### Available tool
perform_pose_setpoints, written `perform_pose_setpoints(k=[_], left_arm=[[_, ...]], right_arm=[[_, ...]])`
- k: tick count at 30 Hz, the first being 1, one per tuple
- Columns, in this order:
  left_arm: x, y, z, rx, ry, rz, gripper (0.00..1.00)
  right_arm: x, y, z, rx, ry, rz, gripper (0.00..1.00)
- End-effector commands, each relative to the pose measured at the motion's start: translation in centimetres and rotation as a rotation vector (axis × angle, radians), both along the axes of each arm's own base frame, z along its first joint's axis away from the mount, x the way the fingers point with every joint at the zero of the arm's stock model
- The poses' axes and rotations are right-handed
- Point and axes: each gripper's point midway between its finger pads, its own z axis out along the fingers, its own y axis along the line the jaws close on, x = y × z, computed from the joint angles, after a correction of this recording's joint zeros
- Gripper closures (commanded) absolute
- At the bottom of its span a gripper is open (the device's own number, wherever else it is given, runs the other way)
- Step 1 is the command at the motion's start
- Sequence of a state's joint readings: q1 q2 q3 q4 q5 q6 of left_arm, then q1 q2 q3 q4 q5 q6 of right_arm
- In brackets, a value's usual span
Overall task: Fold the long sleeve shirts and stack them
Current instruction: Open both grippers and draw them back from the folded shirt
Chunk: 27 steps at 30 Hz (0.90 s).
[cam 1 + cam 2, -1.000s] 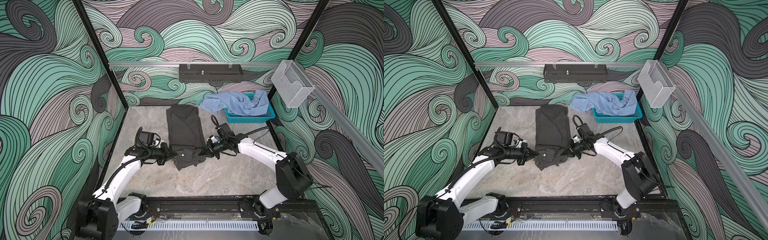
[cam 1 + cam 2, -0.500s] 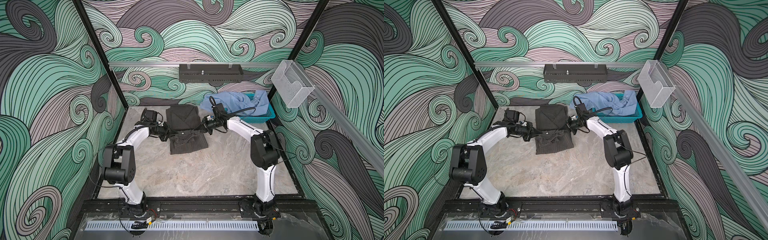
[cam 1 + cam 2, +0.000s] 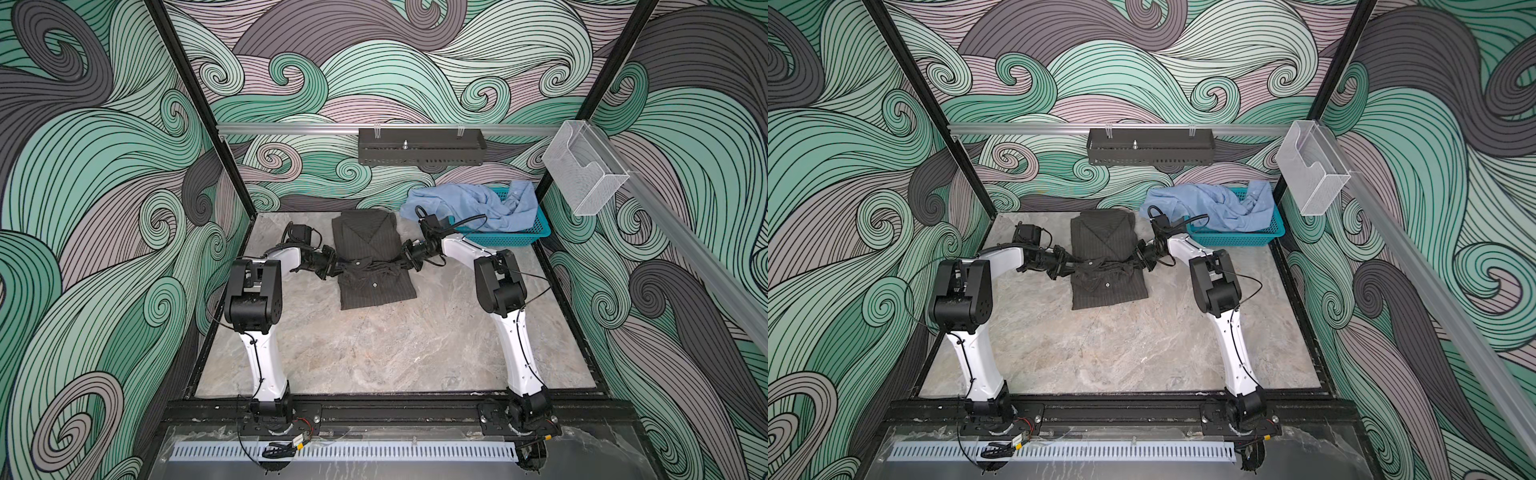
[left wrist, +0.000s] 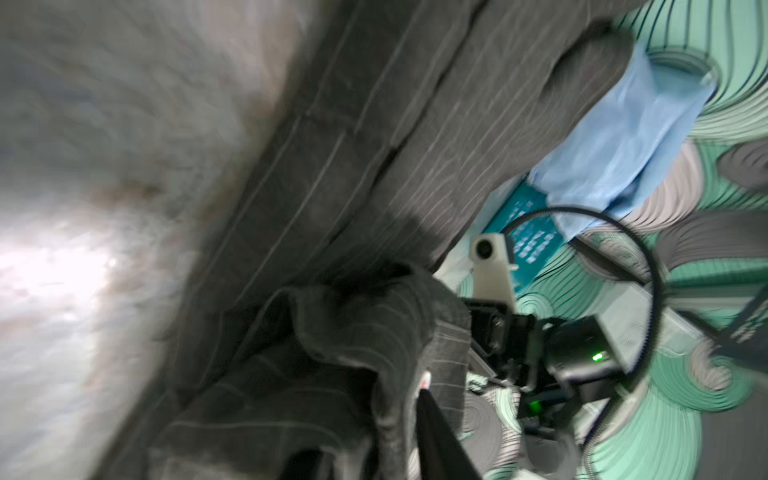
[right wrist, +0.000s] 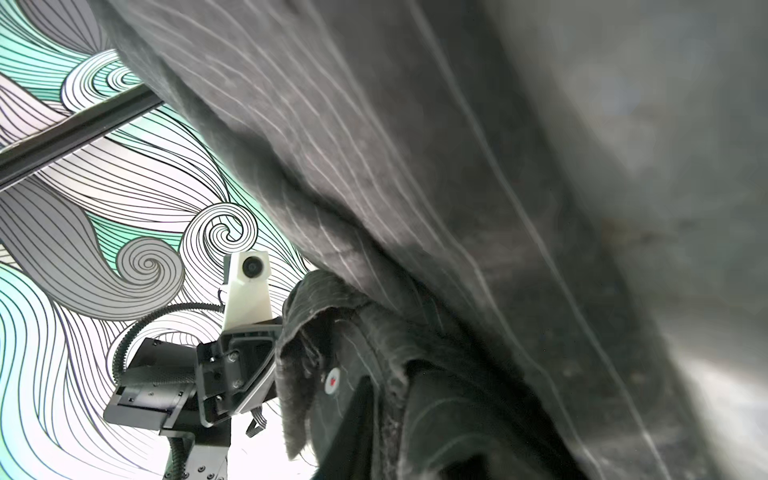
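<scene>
1. The dark pinstriped shirt [image 3: 365,237] [image 3: 1100,237] lies on the marble-patterned bench [image 3: 395,345] [image 3: 1121,345] toward the back. Its collar end points at the rear wall, and a rumpled ridge of cloth runs across its middle. A light button [image 3: 375,285] shows on the panel nearer the camera.
2. The left gripper [image 3: 332,268] [image 3: 1065,266] meets that ridge at the shirt's left edge and the right gripper [image 3: 409,259] [image 3: 1140,255] meets it at the right edge. The two face each other across the garment, low over the bench.
3. In both top views the fingers are buried in the bunched cloth. The wrist views are blurred and crowded with folds, but on either arm the fingers are clamped on the shirt.
4. The light blue shirt [image 3: 469,203] [image 3: 1208,203] sits crumpled in the teal basket [image 3: 519,237] [image 3: 1246,239] at the bench's back right corner. One part spills over the basket's left rim and ends just beside the dark shirt's collar end.
5. The left wrist view takes in pinstriped cloth [image 4: 374,166] with the blue shirt [image 4: 623,137] and basket [image 4: 528,232] beyond. The right wrist view is filled by the same dark cloth [image 5: 415,166] — the opposite arm's white camera housing [image 5: 249,270] shows past it.
</scene>
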<state>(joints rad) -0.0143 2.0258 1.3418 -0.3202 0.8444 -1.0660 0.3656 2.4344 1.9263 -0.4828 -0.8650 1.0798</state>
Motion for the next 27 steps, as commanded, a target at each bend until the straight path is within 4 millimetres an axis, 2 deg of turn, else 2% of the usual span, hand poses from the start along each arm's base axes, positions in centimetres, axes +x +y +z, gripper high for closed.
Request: perform_pose_setpoints(k=[1,2,5,8,13,19,23,27], left_arm=[[2.5,0.5,2.9,-0.018,-0.094,0.025,0.45],[2.8,0.7,3.5,-0.018,-0.107,0.028,0.38],[3.0,1.4,5.6,-0.012,-0.15,0.033,0.29],[2.5,2.4,7.8,0.007,-0.189,0.035,0.27],[0.0,3.8,10.6,0.07,-0.232,0.013,0.27],[-3.6,3.7,9.7,0.1,-0.201,-0.024,0.28],[-6.8,3.1,8.8,0.143,-0.178,-0.081,0.3],[-9.8,1.4,7.4,0.175,-0.157,-0.178,0.36]], right_arm=[[1.4,-0.3,1.8,-0.02,-0.072,0.0,0.67],[1.6,-0.4,2.4,-0.025,-0.089,0.005,0.62],[2.2,-1.0,4.3,-0.044,-0.135,0.013,0.54],[2.2,-2.2,5.9,-0.073,-0.17,0.007,0.5],[1.1,-3.7,7.6,-0.118,-0.225,0.02,0.41],[0.0,-4.3,6.7,-0.126,-0.201,0.034,0.36],[-0.1,-4.7,7.7,-0.133,-0.235,0.036,0.36],[0.2,-4.5,9.0,-0.103,-0.256,0.045,0.36]])
